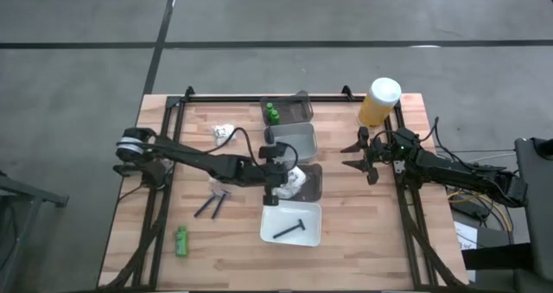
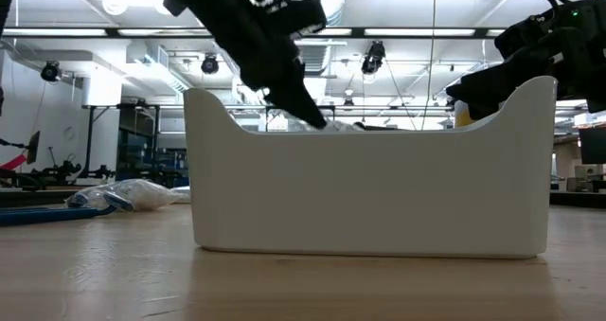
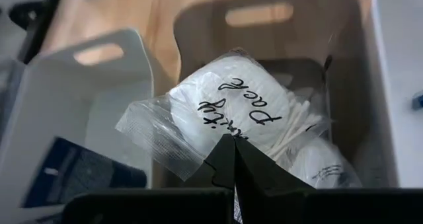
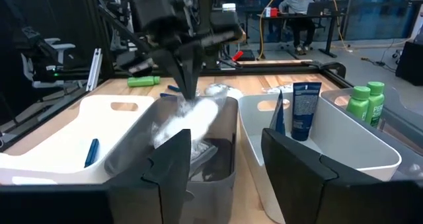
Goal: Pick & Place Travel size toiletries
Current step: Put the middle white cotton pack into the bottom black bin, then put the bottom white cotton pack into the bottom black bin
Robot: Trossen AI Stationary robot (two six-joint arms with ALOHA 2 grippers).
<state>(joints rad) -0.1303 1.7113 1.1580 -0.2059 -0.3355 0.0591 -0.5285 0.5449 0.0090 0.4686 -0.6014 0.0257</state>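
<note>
My left gripper (image 1: 278,179) is over the dark grey tray (image 1: 314,189), shut on a clear packet of white cotton pads and swabs (image 3: 244,112). Another white packet (image 3: 325,168) lies in that tray beneath it. On the bare table lie a white packet (image 1: 223,133), two dark sticks (image 1: 212,204) and a green bottle (image 1: 181,241). A dark stick (image 1: 289,230) lies in the white tray (image 1: 311,237). Green bottles (image 1: 272,113) stand in the far tray. My right gripper (image 1: 357,157) waits open, right of the trays. My left gripper pinches the clear packet by one edge of its plastic (image 3: 228,139) between its two fingertips (image 3: 218,159), coming from above and pointing down. The packet (image 4: 188,121) hangs below the fingers inside the dark tray; I cannot tell whether its lower end rests on anything.
Several trays stand in a column at mid-table: far dark tray (image 1: 298,110), light grey tray (image 1: 302,137) holding a blue tube (image 4: 304,108), dark grey tray, white tray (image 2: 369,184). A yellow white-capped container (image 1: 378,103) stands at the far right. A person sits in the room beyond (image 4: 297,12).
</note>
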